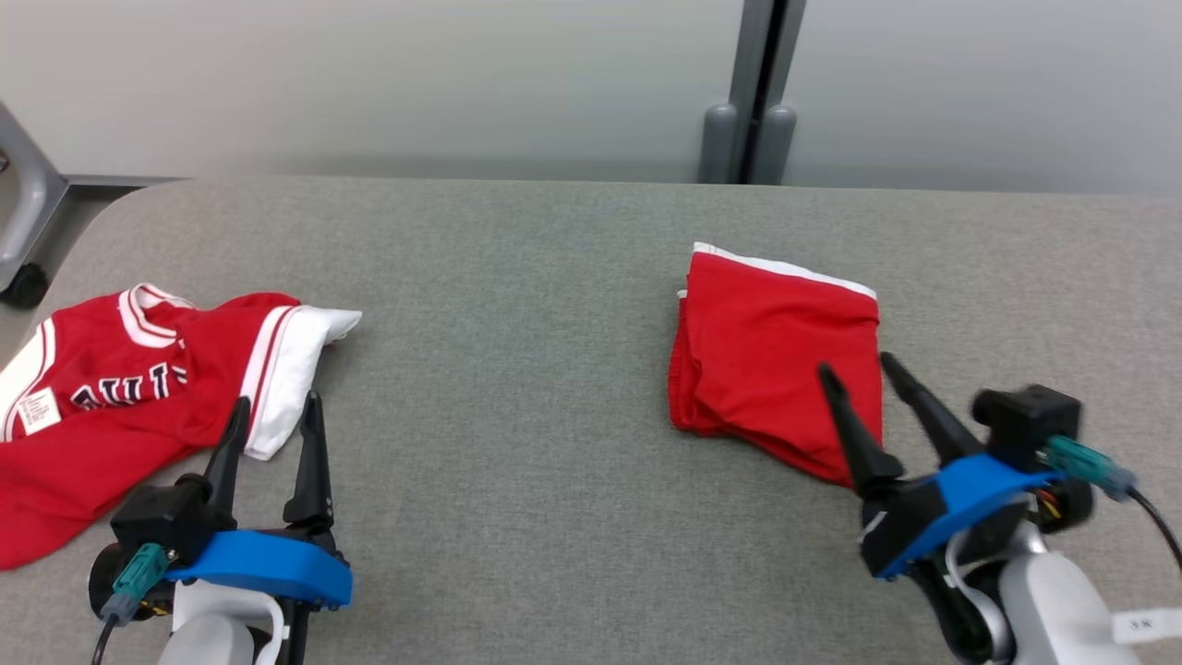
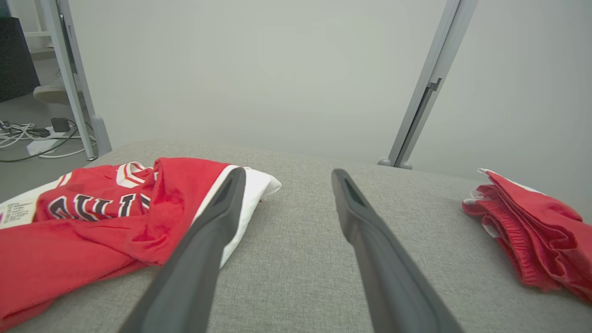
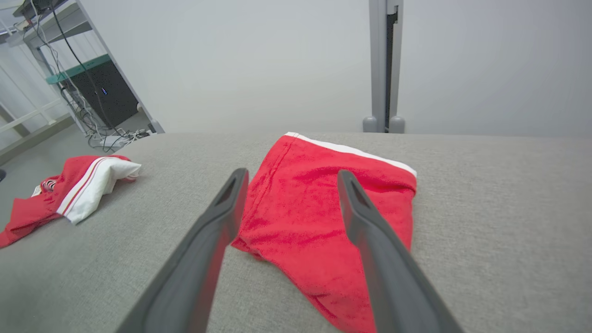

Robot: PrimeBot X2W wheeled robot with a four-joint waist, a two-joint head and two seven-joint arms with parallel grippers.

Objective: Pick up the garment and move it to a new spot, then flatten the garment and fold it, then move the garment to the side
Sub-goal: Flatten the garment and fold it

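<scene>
- the garment [image 1: 120, 406], a red jersey-style shirt, lies crumpled at the left end of the tabletop [image 1: 517, 369], with part of it running out of the head view's left edge.
- one white short sleeve [image 1: 295, 360] with red-striped trim is flung out toward the middle of the tabletop; part of the black white-outlined print [image 1: 129, 388] shows between folds, and a small white tag [image 1: 39, 411] lies face up near the left edge.
- the left tool [image 1: 277, 400] is open with its two dark fingers spread and nothing between them; in the head view one fingertip overlaps the white sleeve's near edge and the other is over bare tabletop.
- in the left wrist view the left finger crosses in front of the sleeve; whether it touches the cloth cannot be told.
- well apart on the right lies a pair of folded red shorts [image 1: 776, 369] with a white stripe along the far edge.
- the right tool [image 1: 855, 364] is open and empty, fingers over the shorts' near right part.
- a grey post [image 1: 753, 92] stands behind the tabletop against a pale wall.
</scene>
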